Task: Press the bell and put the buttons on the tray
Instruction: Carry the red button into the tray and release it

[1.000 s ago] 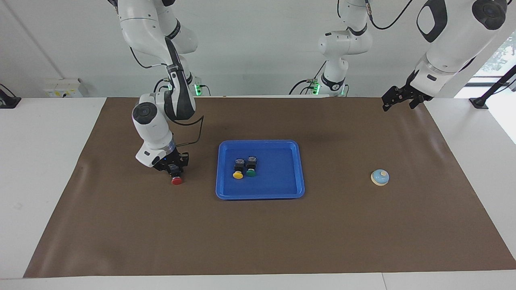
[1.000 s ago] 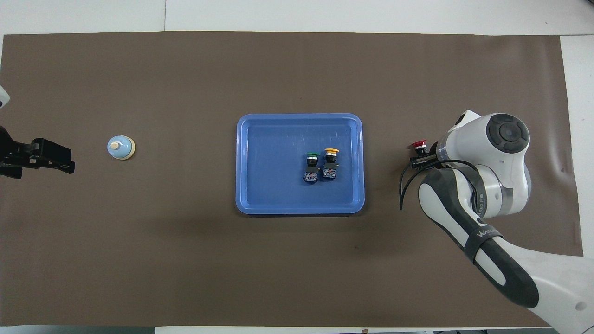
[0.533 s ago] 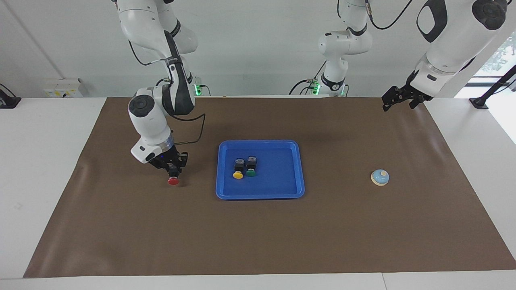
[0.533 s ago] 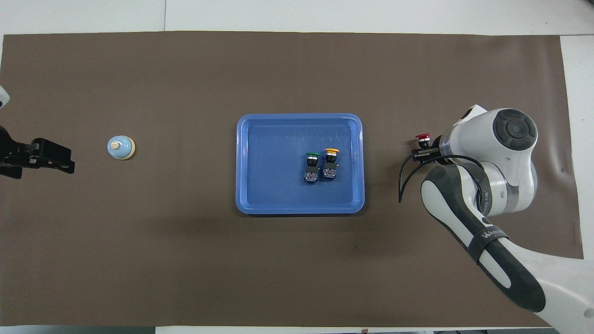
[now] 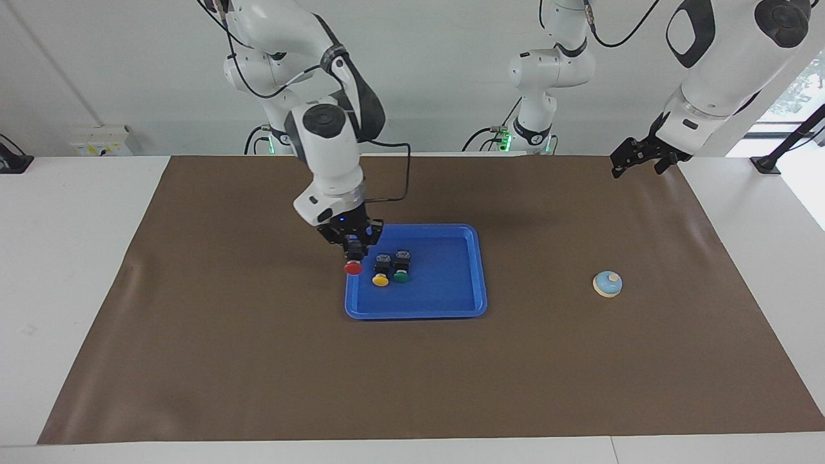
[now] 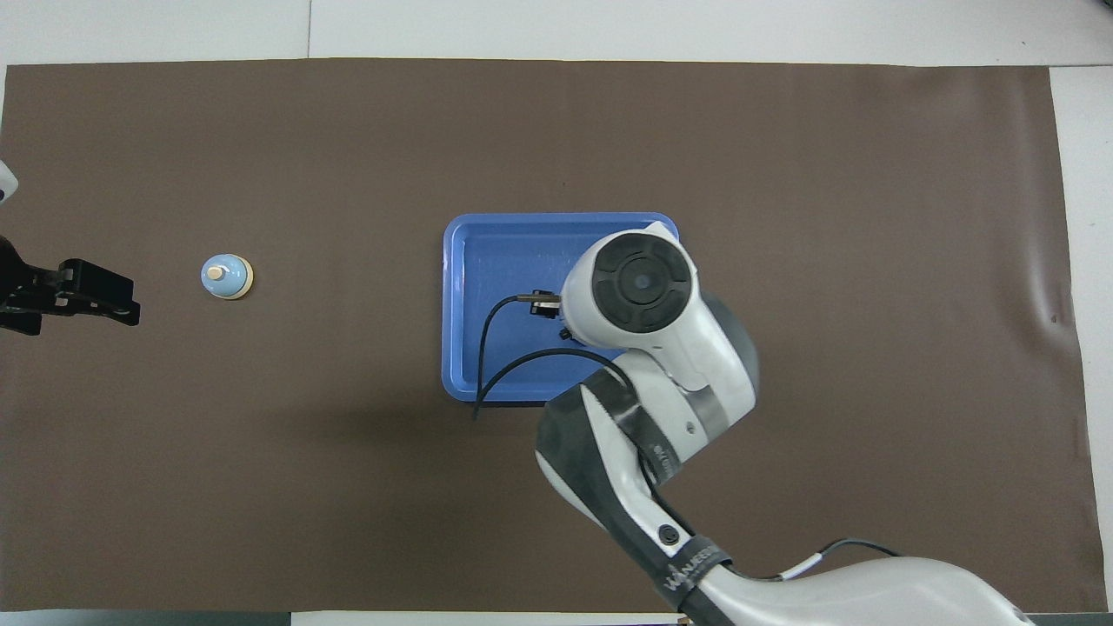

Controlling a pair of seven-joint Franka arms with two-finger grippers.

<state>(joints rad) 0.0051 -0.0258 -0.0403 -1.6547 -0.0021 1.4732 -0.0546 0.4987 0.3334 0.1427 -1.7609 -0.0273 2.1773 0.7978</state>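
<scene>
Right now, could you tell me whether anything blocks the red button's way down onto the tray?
Nothing visible does. The right tool holds the red button over the tray rim at the right arm's end; the yellow button lies just beside that spot.

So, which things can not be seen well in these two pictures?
- Overhead view: the right arm's wrist covers the red button, yellow button, green button and right gripper.
- Facing view: the right gripper holds the red button over the tray edge; the button's body is hidden between the fingers.
- Overhead view: the left gripper is partly cut off by the picture edge.
</scene>
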